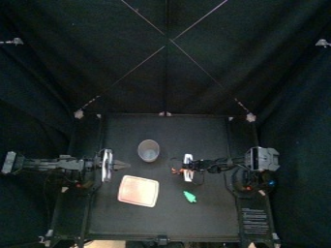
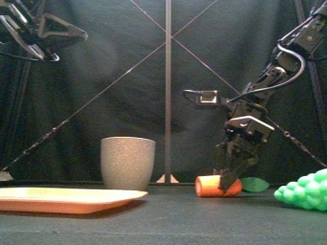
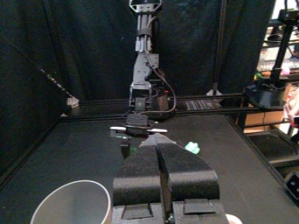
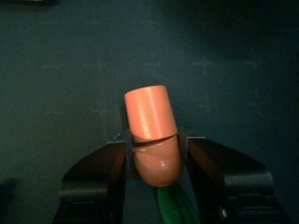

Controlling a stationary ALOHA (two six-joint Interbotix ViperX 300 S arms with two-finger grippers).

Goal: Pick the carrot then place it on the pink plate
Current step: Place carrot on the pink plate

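Carrot (image 4: 149, 118) on table (image 2: 166, 220), leaf end clamped between right gripper (image 4: 155, 147) jaws.

Orange all over the carrot (image 2: 215, 186), plain, with green at its leafy end. Pale pink across the plate (image 2: 64, 198), one flat shade. Grey on the tall cup (image 2: 128, 163), finely speckled. Light green over the bunch of toy grapes (image 2: 304, 189), same tone on every round bead. Black for the tabletop (image 2: 166, 226), and black again for the curtains (image 2: 102, 77) behind. Black on the inner faces of the right pincer (image 4: 156, 145) around the orange; dark grey to black on the left pincer (image 3: 160, 150).
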